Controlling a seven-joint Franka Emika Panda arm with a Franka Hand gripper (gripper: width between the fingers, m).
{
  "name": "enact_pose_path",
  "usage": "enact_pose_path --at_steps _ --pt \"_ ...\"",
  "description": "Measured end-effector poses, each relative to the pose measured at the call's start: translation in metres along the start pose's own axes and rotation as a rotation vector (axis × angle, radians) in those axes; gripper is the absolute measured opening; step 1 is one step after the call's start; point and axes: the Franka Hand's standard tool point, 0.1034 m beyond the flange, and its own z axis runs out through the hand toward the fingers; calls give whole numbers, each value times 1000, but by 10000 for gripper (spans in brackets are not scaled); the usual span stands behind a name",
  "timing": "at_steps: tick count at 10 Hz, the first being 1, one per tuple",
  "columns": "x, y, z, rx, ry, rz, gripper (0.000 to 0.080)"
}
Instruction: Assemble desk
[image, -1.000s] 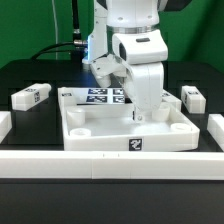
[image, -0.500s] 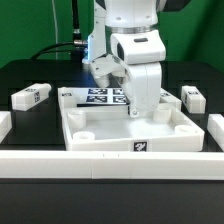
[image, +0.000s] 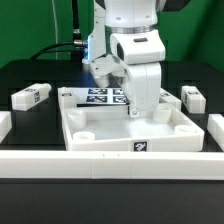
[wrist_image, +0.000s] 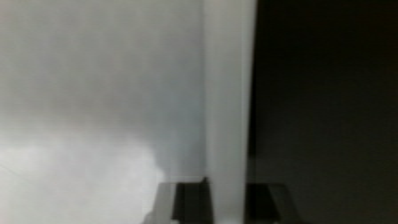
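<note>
The white desk top (image: 110, 128) lies in the middle of the table with its rim up and round sockets in its corners. My gripper (image: 134, 112) reaches down at its far rim, right of the middle. In the wrist view my gripper (wrist_image: 228, 200) is shut on a thin upright white wall, the top's rim (wrist_image: 228, 90), with white surface on one side and black table on the other. Loose tagged legs lie on the exterior view's left (image: 32, 96) and right (image: 193, 97).
The marker board (image: 102, 95) lies just behind the desk top. A long plain white rail (image: 110, 166) runs along the front. White blocks stand at the exterior view's left edge (image: 4, 123) and right edge (image: 215, 126).
My gripper has closed but not shifted compared with a second ago. Nothing has moved in the last half second.
</note>
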Motion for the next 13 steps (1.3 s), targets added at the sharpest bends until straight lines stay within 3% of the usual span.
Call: enact_pose_path --at_steps 2,10,13 --pt "8 5 -1 -2 1 100 60" --pt "46 51 0 -45 23 211 60" --pt "47 52 1 -1 20 210 61"
